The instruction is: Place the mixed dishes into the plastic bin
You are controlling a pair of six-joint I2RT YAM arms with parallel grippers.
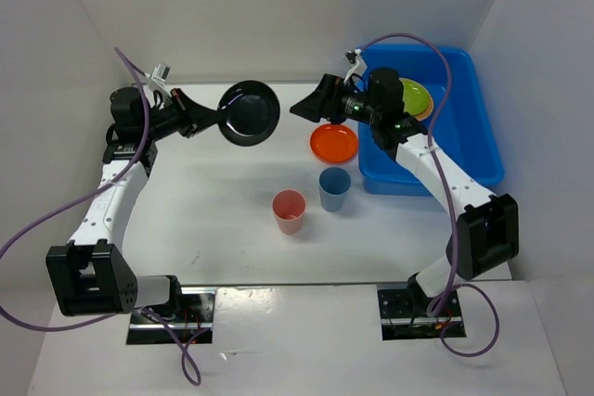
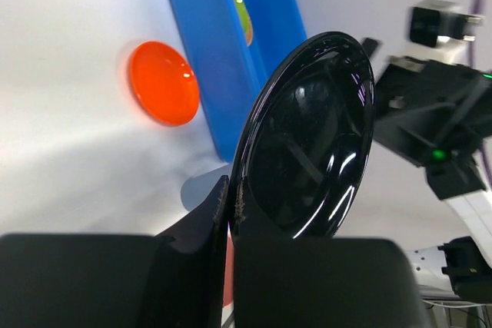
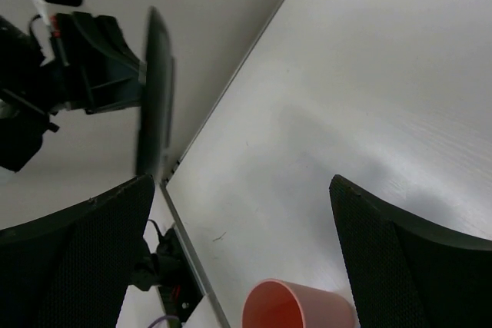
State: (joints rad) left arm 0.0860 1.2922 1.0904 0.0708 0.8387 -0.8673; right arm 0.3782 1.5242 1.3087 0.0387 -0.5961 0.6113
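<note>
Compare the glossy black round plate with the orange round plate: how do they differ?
The black plate hangs tilted in the air; the orange plate lies flat on the white table. The left gripper pinches the black plate's rim; nothing touches the orange plate. Both are round and outside the blue plastic bin.

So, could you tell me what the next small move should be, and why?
Probably ease the open right gripper forward to the free rim of the black plate: the left gripper holds it aloft facing those jaws, with a gap between, far from the blue bin.
</note>
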